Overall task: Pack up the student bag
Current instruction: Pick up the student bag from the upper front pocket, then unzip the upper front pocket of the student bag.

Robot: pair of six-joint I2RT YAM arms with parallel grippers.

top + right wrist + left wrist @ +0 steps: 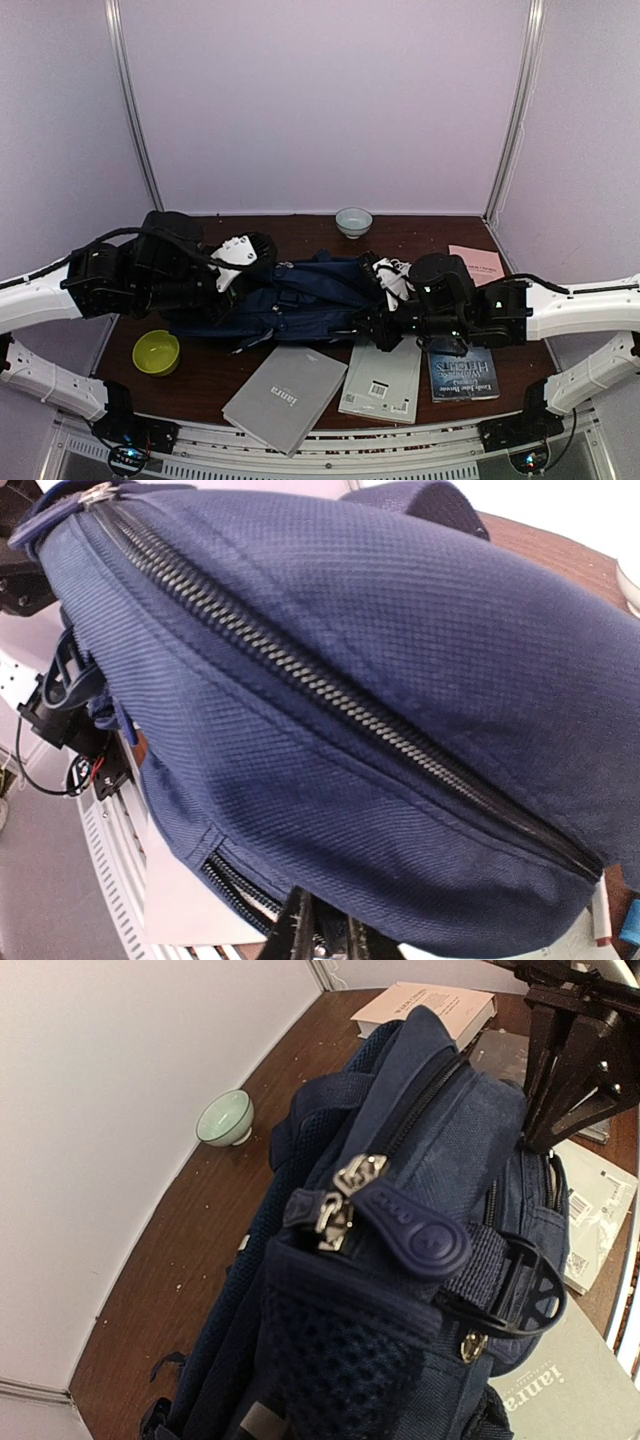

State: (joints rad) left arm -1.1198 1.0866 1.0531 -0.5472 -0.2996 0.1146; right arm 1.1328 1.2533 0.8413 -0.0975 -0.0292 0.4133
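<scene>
The student bag (310, 300), navy blue, lies across the middle of the table between my two arms, its long zip uppermost. In the left wrist view the bag (400, 1340) fills most of the frame, with two metal zip pulls (345, 1195) at its near end and a mesh pocket below; my left gripper shows at the top right. My left gripper (250, 275) is at the bag's left end. My right gripper (382, 330) is at the bag's right end. In the right wrist view its jaws (335, 940) are nearly together on the bag's lower edge (350, 680) beside a zip.
A grey book (285, 395), a pale book (382, 380) and a blue book (462, 375) lie along the front. A pink book (478, 262) lies at the back right. A green bowl (156, 352) sits front left, a pale bowl (353, 221) at the back.
</scene>
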